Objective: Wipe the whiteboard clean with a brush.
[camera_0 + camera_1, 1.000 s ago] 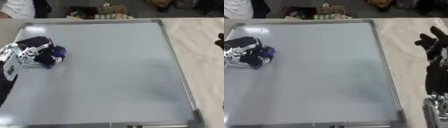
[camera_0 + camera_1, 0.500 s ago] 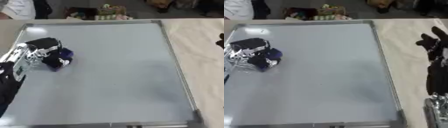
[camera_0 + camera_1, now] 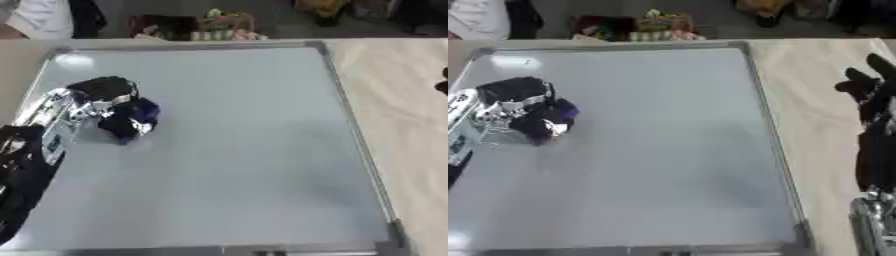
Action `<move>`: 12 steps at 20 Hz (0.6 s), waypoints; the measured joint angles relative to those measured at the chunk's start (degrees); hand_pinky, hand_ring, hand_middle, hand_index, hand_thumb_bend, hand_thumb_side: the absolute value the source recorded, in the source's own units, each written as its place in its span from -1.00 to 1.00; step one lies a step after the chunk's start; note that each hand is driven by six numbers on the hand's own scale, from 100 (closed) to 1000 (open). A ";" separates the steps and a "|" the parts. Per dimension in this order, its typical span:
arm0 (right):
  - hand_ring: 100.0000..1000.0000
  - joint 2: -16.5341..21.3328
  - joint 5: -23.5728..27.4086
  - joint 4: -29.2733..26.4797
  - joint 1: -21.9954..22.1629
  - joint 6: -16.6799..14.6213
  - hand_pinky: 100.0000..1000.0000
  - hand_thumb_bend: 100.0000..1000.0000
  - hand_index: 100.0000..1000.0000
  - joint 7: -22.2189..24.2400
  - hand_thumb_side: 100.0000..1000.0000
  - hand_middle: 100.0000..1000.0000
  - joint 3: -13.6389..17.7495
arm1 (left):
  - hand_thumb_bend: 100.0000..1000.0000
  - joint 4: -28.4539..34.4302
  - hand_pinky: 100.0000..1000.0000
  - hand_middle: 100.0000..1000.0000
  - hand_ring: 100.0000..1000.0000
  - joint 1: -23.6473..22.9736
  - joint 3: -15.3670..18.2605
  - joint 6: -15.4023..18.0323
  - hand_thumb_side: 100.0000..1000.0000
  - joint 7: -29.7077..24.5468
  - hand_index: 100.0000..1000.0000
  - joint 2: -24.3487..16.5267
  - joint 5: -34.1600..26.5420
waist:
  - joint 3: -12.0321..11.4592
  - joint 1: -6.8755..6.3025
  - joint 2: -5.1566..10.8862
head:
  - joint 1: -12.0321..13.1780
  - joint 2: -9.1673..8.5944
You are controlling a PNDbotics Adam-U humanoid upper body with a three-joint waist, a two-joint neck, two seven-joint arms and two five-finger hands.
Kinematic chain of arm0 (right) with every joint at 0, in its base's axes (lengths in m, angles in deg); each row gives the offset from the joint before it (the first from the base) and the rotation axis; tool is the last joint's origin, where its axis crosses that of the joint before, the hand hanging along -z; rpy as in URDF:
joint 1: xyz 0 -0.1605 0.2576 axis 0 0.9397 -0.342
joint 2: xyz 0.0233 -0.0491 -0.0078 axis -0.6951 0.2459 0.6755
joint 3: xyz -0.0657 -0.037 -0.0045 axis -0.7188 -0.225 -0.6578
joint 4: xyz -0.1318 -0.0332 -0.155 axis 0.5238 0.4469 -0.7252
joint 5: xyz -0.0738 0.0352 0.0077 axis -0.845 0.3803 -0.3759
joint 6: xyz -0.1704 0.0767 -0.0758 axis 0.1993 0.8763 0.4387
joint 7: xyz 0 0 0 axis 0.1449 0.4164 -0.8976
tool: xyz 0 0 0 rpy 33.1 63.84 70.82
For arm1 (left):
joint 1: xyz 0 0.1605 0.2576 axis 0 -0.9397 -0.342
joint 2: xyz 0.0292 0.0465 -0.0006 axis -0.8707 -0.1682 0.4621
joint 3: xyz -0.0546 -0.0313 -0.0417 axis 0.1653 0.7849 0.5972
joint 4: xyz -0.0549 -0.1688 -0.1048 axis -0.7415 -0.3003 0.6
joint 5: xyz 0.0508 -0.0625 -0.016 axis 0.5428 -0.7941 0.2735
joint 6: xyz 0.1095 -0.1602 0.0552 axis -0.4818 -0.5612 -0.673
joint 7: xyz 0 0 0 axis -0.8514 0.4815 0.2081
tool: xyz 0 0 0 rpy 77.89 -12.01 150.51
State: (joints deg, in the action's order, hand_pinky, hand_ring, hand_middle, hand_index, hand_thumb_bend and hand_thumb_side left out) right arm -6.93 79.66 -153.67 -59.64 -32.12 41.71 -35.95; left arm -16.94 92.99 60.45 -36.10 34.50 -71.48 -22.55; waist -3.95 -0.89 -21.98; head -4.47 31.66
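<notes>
A large grey whiteboard (image 3: 236, 165) with a metal frame lies flat on the table and fills most of both views. My left hand (image 3: 101, 97) comes in from the left edge and is curled around a dark blue brush (image 3: 131, 119), which presses on the board's left part. A faint darker smudge (image 3: 306, 132) shows right of the board's middle. My right hand (image 3: 872, 87) rests on the table to the right of the board, fingers straight and pointing away, holding nothing.
The tan tabletop (image 3: 402, 115) runs along the board's right side. Small colourful items (image 3: 219, 27) sit beyond the far edge of the table. A person in a white garment (image 3: 35, 17) stands at the far left corner.
My left hand has carried the brush to the right across the board's left part. The right hand has stayed where it was.
</notes>
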 measured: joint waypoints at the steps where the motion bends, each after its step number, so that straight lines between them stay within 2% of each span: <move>1: 0.72 0.00 0.00 0.00 0.00 0.00 0.79 -0.92 0.77 -0.01 1.00 0.01 0.02 | -0.80 -0.01 -0.38 -0.64 -0.19 -0.03 0.14 -0.15 0.20 0.37 -0.38 -0.01 0.19 | 0.00 0.00 0.00 | -0.01 0.00; 12: 0.72 0.00 0.00 0.00 0.02 0.10 0.79 -0.91 0.77 -0.16 1.00 0.01 0.18 | -0.81 -3.04 -0.39 -0.65 -0.19 -0.46 4.15 -3.26 0.14 5.75 -0.37 -1.83 2.81 | -0.07 0.26 -0.04 | -0.05 0.00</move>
State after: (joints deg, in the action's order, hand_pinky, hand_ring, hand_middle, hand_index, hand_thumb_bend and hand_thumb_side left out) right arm -6.93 79.66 -153.67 -59.63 -32.02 41.55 -35.78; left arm -19.98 92.52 64.60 -39.35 40.25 -73.30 -19.74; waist -4.02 -0.63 -22.02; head -4.52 31.66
